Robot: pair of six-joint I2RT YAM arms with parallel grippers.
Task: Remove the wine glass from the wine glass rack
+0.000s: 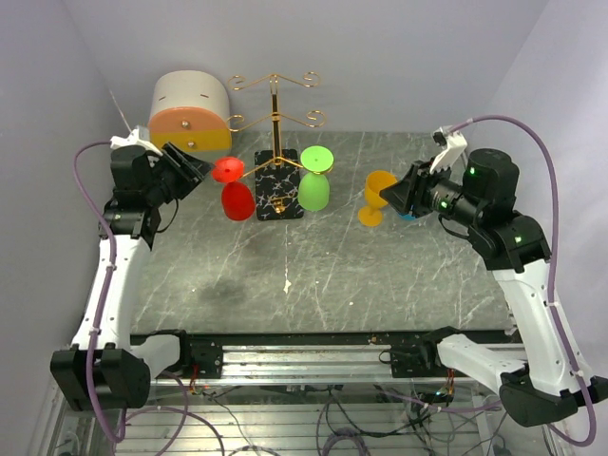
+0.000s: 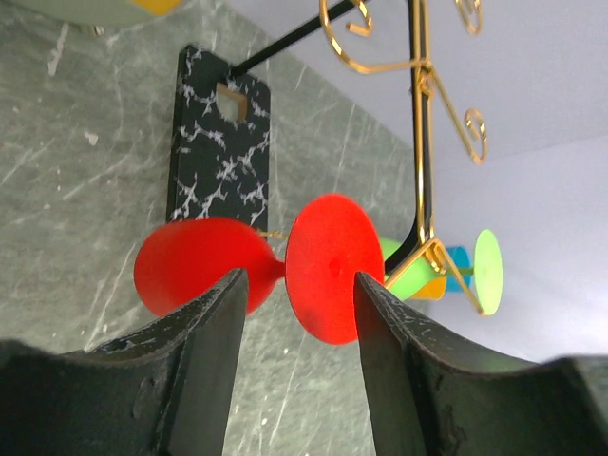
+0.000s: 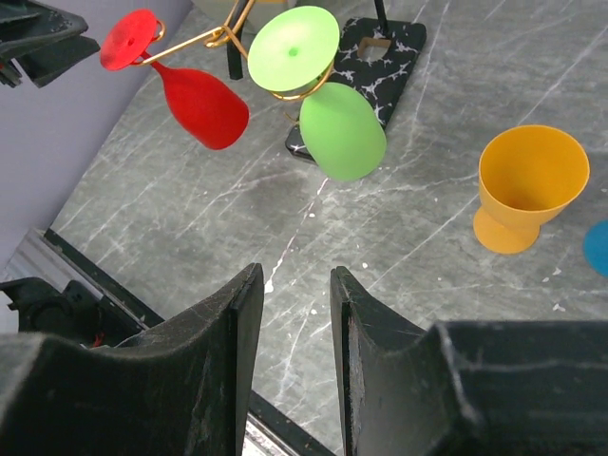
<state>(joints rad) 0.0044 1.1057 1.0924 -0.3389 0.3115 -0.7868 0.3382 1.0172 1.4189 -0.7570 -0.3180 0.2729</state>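
Note:
The gold wine glass rack stands on its black white-veined marble base at the back middle. A red wine glass hangs upside down from a lower left arm, and a green wine glass hangs from a lower right arm. My left gripper is open, its fingertips just left of the red glass's foot, not touching it. The red bowl shows beyond the left finger. My right gripper is open and empty, right of the rack, beside an orange glass.
A round white-and-orange drawer box stands at the back left, close behind my left arm. The orange glass stands upright on the grey table. A blue object lies beside it. Purple walls close in on both sides.

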